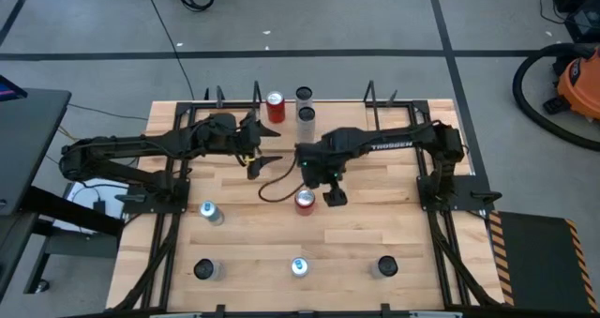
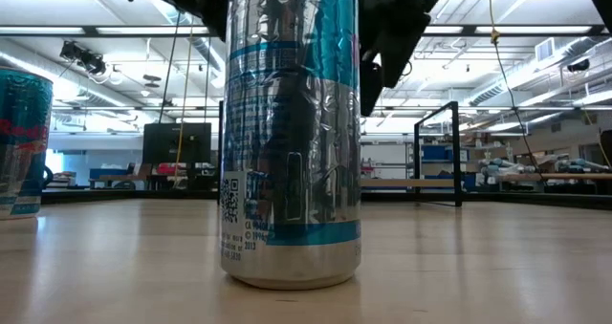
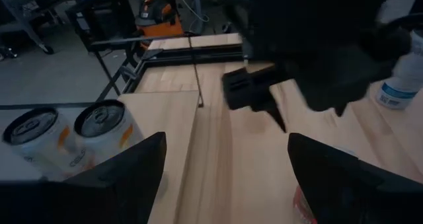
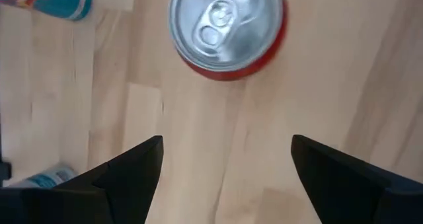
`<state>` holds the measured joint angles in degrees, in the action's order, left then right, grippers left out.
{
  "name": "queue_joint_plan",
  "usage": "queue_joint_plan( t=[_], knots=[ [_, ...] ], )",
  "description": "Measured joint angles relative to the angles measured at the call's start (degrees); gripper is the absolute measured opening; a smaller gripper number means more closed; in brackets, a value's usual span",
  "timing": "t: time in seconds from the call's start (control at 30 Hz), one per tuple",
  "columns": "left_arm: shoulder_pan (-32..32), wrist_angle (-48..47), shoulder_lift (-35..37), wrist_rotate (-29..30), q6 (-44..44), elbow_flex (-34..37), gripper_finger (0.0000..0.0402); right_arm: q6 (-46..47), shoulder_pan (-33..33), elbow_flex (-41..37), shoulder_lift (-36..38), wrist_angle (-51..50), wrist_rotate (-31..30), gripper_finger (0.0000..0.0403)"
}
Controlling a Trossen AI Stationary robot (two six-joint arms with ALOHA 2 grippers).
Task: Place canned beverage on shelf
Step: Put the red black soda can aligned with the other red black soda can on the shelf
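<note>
A red can (image 1: pixel 305 202) stands upright on the table's middle; the right wrist view shows its silver top (image 4: pixel 227 24). My right gripper (image 1: pixel 320 193) hangs just above it, pointing down and open (image 4: pixel 225 151), with the can ahead of the fingertips and untouched. My left gripper (image 1: pixel 262 161) moves, open (image 3: pixel 225 151), left of centre, level above the table. The shelf (image 1: pixel 371 95) stands at the table's far middle, with another red can (image 1: pixel 275 106) and two pale cans (image 1: pixel 306 121) at it.
A silver and blue can (image 1: pixel 211 213) stands left of the red one. Three more cans (image 1: pixel 299 266) line the near edge, and the middle one fills the low view (image 2: pixel 292 133). Black arm rails run along both table sides.
</note>
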<state>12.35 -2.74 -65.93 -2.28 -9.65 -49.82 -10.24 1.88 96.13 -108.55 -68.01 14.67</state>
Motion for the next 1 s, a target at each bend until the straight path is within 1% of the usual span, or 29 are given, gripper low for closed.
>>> queue_joint_plan(
  t=[0.1,0.27,0.47,0.6,0.83,1.0],
  knots=[
    [0.8,-1.8,1.8,0.0,0.0,0.0,0.0322,0.2,-1.3,-1.6,0.0,4.5,0.0,0.0339],
    [2.8,-3.7,5.8,0.0,0.0,0.0,0.0322,0.6,-2.9,-2.7,0.0,8.5,-0.3,0.0339],
    [5.1,-5.6,10.9,0.0,1.0,0.0,0.0322,-2.7,-4.4,-2.8,0.0,12.7,-3.9,0.0339],
    [6.2,-8.9,13.2,0.0,3.3,0.0,0.0322,-5.0,-4.6,-2.8,0.0,15.6,-4.3,0.0339],
    [6.2,-13.5,13.3,0.0,3.6,0.0,0.0322,-4.7,-4.7,-2.8,0.0,16.2,-5.4,0.0339],
    [6.2,-13.6,12.3,0.0,7.8,0.0,0.0322,-2.0,-4.7,-4.6,0.0,14.7,-10.5,0.0339]
  ],
)
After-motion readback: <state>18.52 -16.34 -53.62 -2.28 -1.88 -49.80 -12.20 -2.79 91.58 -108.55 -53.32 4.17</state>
